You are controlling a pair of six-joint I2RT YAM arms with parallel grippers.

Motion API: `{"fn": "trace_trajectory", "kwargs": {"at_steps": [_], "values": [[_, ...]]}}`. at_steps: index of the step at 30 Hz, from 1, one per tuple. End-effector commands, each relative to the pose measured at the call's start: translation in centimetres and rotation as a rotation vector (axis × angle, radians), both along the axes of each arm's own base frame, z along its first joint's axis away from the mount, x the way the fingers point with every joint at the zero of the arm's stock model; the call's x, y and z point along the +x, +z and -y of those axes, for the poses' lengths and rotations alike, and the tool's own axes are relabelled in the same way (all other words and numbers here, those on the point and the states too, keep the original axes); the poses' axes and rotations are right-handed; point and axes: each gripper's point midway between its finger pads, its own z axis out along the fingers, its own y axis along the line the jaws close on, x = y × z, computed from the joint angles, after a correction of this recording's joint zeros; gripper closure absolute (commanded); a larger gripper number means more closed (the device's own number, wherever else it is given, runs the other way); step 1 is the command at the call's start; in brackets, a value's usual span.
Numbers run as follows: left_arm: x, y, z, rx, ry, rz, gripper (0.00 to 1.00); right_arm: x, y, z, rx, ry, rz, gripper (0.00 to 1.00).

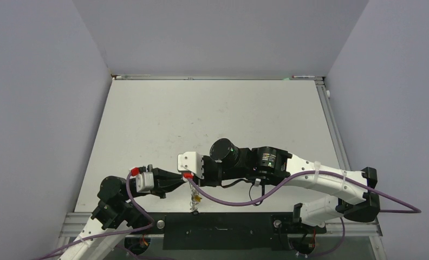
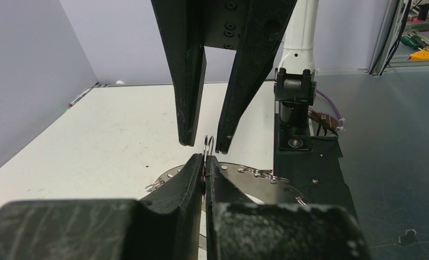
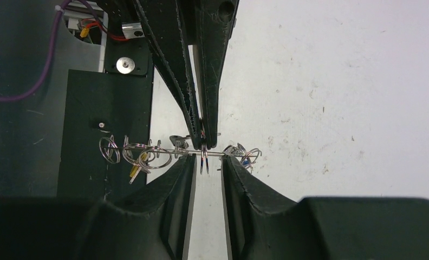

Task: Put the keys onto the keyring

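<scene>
R gripper (image 3: pixel 208 159) at frame bottom: jaws apart, small loop (image 3: pixel 203 163) in the gap. Just beyond, L gripper (image 3: pixel 201 138) is clenched on keyring (image 3: pixel 169 154), seen edge-on mid-frame. Keys (image 3: pixel 139 162) dangle off it centre-left & centre-right. White table (image 3: pixel 337 81) behind.

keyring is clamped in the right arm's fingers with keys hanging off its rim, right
Not the right: the left fingers clamp the keyring, while the right fingers stand apart beside it. The right wrist view shows this. The keys do hang off its rim.
</scene>
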Motion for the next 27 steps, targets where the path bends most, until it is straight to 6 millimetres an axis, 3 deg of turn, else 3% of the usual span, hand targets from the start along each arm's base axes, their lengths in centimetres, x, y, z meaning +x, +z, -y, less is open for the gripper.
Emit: {"fn": "trace_trajectory", "kwargs": {"at_steps": [1, 8, 13, 17, 19, 22, 27], "values": [[-0.4, 2.9, -0.5, -0.056, 0.011, 0.075, 1.00, 0.3, 2.0, -1.4, 0.067, 0.003, 0.027, 0.77], [-0.4, 2.9, -0.5, -0.056, 0.010, 0.075, 1.00, 0.2, 1.5, -1.7, 0.061, 0.012, 0.029, 0.95], [-0.2, 3.0, -0.6, -0.063, 0.023, 0.076, 1.00, 0.2, 1.5, -1.6, 0.074, 0.018, 0.036, 0.95], [-0.3, 3.5, -0.9, -0.088, 0.041, 0.088, 0.64, 0.3, 2.5, -1.0, 0.128, 0.006, 0.054, 0.95], [-0.3, 3.7, -1.1, -0.101, 0.049, 0.093, 0.56, 0.2, 3.3, -0.7, 0.167, 0.002, 0.059, 0.95], [-0.4, 3.9, -1.3, -0.108, 0.055, 0.098, 0.55, 0.0, 4.2, -0.3, 0.208, 0.005, 0.059, 0.95], [-0.4, 3.9, -1.2, -0.105, 0.050, 0.097, 0.65, -0.3, 4.9, 0.1, 0.243, 0.009, 0.063, 0.95]]}}
